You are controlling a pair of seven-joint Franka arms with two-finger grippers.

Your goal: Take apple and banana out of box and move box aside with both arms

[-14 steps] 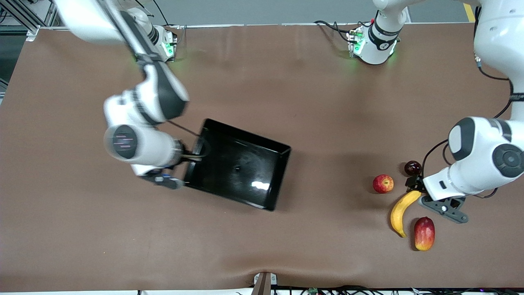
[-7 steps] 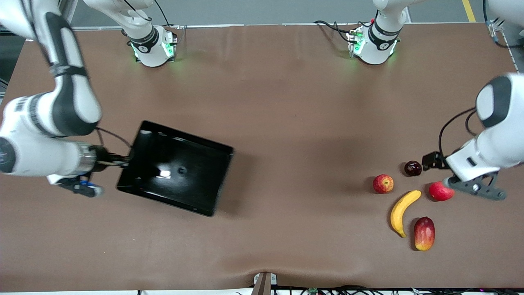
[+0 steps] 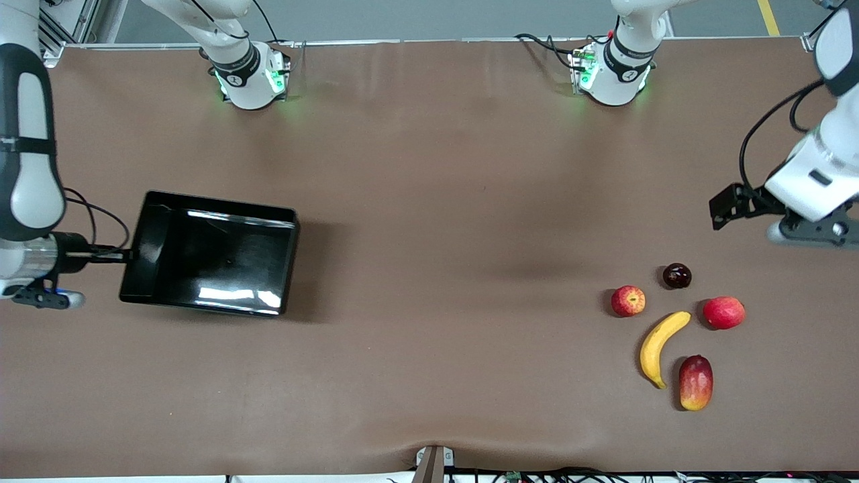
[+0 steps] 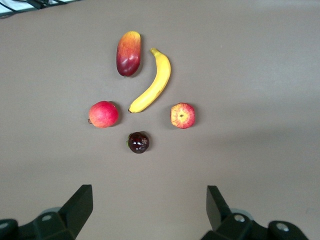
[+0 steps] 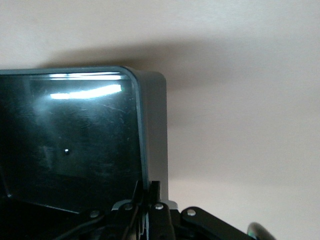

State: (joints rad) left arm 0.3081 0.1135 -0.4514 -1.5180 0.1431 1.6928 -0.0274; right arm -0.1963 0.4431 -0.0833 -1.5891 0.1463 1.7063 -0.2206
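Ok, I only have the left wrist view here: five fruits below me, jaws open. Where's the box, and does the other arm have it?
Observer: The black box sits toward the right arm's end of the table, well apart from the fruits.
Operator: Is it held?
Observer: Yes, the right gripper is shut on its rim, at the side toward the table's end.
Operator: Anything inside it?
Observer: Nothing; the banana and apple lie on the table.
Operator: And where am I?
Observer: The left gripper hangs open above the table, at the left arm's end.
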